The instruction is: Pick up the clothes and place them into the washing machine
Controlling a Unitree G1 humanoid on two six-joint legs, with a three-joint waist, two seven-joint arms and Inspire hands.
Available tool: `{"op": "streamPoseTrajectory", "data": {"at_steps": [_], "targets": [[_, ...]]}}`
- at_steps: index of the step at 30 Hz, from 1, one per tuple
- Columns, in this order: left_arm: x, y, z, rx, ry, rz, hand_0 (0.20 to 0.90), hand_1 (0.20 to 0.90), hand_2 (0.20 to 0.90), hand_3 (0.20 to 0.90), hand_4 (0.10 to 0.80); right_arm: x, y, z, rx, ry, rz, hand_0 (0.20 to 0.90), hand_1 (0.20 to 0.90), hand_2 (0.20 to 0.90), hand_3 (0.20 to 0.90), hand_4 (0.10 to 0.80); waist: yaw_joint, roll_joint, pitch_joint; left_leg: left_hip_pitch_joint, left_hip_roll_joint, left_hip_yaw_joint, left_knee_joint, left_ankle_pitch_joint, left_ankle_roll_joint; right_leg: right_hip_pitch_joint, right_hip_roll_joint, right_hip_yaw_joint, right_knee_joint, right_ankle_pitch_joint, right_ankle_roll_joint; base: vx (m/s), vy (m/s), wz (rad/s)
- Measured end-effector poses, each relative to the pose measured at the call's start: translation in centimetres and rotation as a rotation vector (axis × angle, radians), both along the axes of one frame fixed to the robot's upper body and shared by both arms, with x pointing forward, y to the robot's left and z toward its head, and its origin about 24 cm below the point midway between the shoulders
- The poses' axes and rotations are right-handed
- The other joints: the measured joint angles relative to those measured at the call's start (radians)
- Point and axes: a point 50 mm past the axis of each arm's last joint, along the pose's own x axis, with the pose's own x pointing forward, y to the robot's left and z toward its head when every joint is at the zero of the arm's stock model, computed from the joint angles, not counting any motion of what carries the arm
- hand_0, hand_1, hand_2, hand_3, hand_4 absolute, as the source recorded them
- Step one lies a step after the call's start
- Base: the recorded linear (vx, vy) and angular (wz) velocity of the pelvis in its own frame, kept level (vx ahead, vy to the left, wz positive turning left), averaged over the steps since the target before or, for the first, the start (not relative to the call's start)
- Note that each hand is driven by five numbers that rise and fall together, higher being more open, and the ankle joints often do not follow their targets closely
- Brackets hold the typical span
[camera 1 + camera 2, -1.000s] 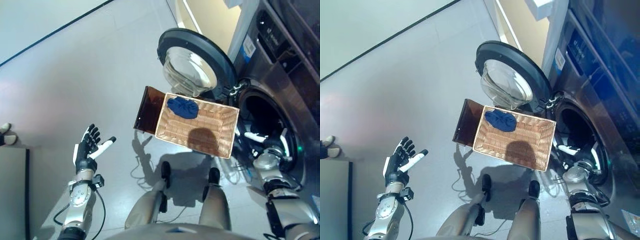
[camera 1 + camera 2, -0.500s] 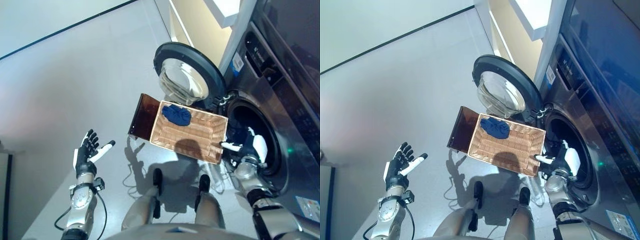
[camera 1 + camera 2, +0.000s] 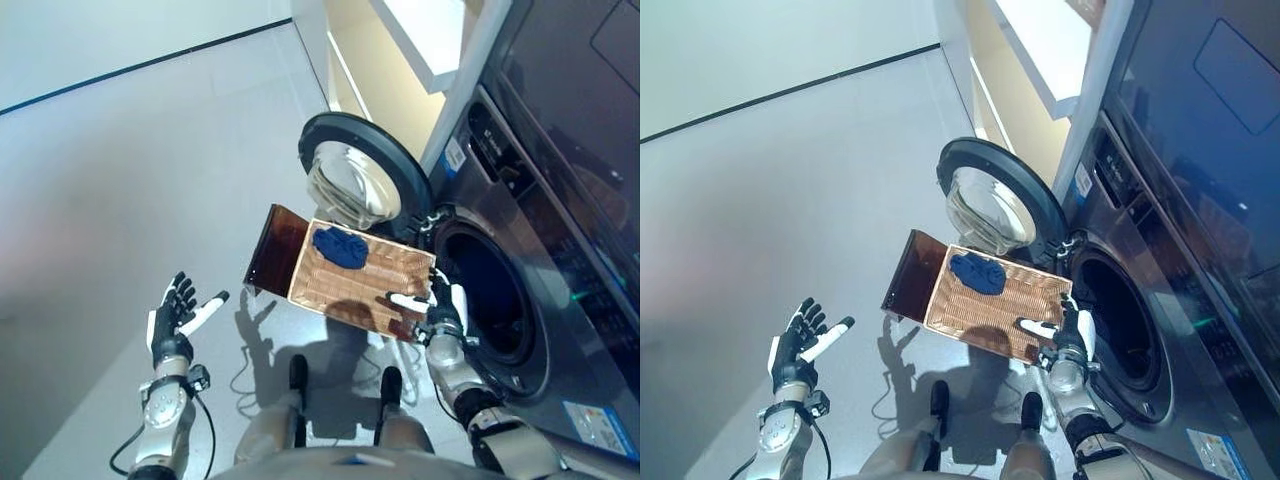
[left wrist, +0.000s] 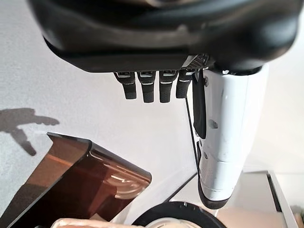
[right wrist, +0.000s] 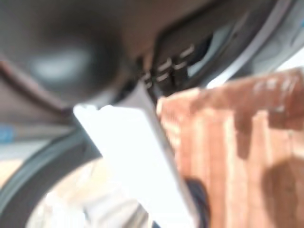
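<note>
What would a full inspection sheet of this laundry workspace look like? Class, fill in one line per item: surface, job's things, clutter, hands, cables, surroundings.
Surface: grey floor, no table.
Job's things: dark blue garment lies in the far corner of the wicker basket; washing machine stands with its round door swung open and drum dark inside.
Clutter: brown translucent panel leaning at the basket's left side.
Hands: left hand open, raised over bare floor, holding nothing; right hand open at the basket's near right corner, beside the drum opening.
Cables: black cable along the left arm, thin cables on the floor below.
Surroundings: pale wall and white ledge beyond the door.
</note>
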Motion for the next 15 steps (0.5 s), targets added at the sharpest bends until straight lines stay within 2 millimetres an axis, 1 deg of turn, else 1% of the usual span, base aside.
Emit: {"op": "streamPoseTrajectory", "data": {"at_steps": [4,7,10,12,15], "targets": [[-0.6,0.3,-0.2,0.006,0.016,0.02,0.9,0.9,0.9,0.9,0.8,0.7,1.5,0.5,-0.049,-0.02,0.115,0.9,0.9,0.9,0.9,0.8,0.011,-0.008,0.002,0.007,0.0,-0.007,0.0,-0.001,-0.002,0.012,0.001,-0.013,0.0,-0.002,-0.002,-0.033,0.039,0.06],[-0.7,0.4,-0.3,0.016,0.021,0.026,0.9,0.9,0.9,0.9,0.8,1.2,3.0,0.7,-0.123,-0.016,0.238,0.9,0.9,0.9,0.9,0.8,0.04,-0.027,0.012,0.002,-0.001,-0.01,-0.001,-0.002,-0.006,0.01,0.003,-0.018,0.0,-0.007,0.002,-0.038,0.038,0.09],[-0.9,0.5,-0.3,0.022,0.026,0.026,0.9,0.9,0.9,0.9,0.8,1.7,4.2,0.9,-0.134,-0.023,0.28,0.9,0.9,0.9,0.9,0.8,0.061,-0.043,0.023,-0.004,-0.002,-0.015,-0.001,-0.001,-0.007,0.009,0.003,-0.024,0.0,-0.009,0.0,-0.039,0.034,0.08],[-0.8,0.6,-0.2,0.031,0.025,0.024,0.9,0.9,0.9,0.9,0.8,2.3,4.8,1.3,-0.146,-0.04,0.303,0.9,0.9,0.9,0.9,0.8,0.058,-0.051,0.027,-0.023,0.001,-0.017,0.0,0.003,-0.011,-0.007,0.002,-0.032,0.0,-0.008,-0.001,-0.033,0.03,0.09],[-0.6,0.8,0.0,0.058,0.026,0.015,0.9,0.9,0.9,0.9,0.8,3.0,5.4,1.8,-0.155,-0.047,0.316,0.9,0.9,0.9,0.9,0.8,0.076,-0.065,0.042,-0.033,-0.002,-0.031,0.0,0.007,-0.009,-0.008,0.002,-0.045,0.0,-0.002,-0.003,-0.047,0.034,0.17]]}}
